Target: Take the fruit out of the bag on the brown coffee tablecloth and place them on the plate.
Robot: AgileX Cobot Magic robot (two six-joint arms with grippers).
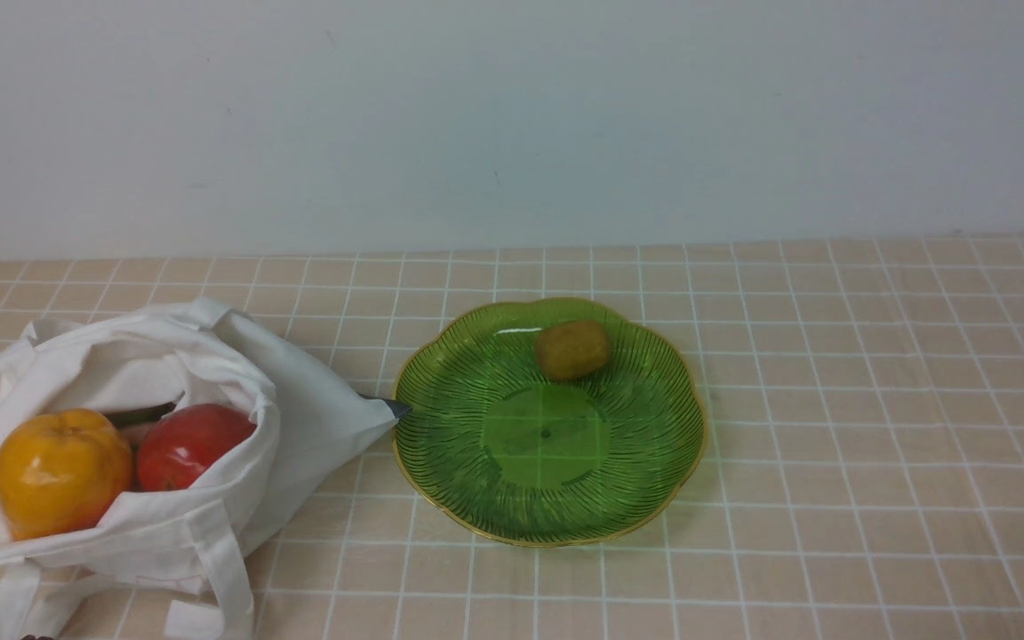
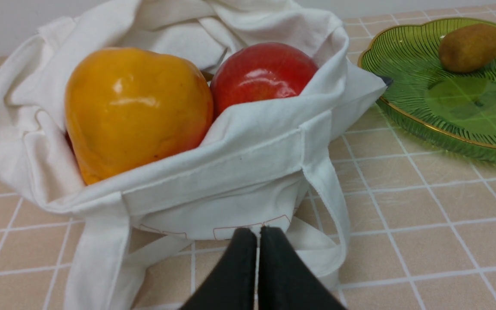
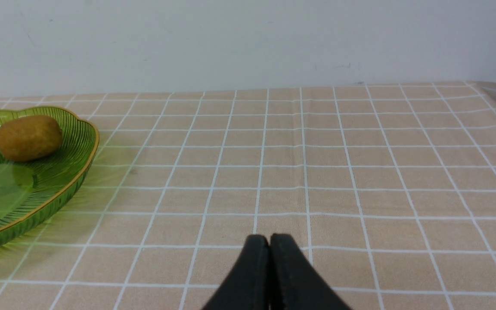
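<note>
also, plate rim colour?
Thin gold edge on the green plate; clearest in the left wrist view.

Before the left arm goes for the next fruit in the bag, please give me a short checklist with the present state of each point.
1. Left gripper open for a grasp: not ok, its jaws are shut.
2. Orange-yellow fruit and red fruit reachable in bag: ok, mouth open.
3. Free room on plate: ok, only the brown oval fruit lies there.
4. Right gripper out of the way: ok, over bare tablecloth.
5. Strap handles clear of gripper: cannot tell.
</note>
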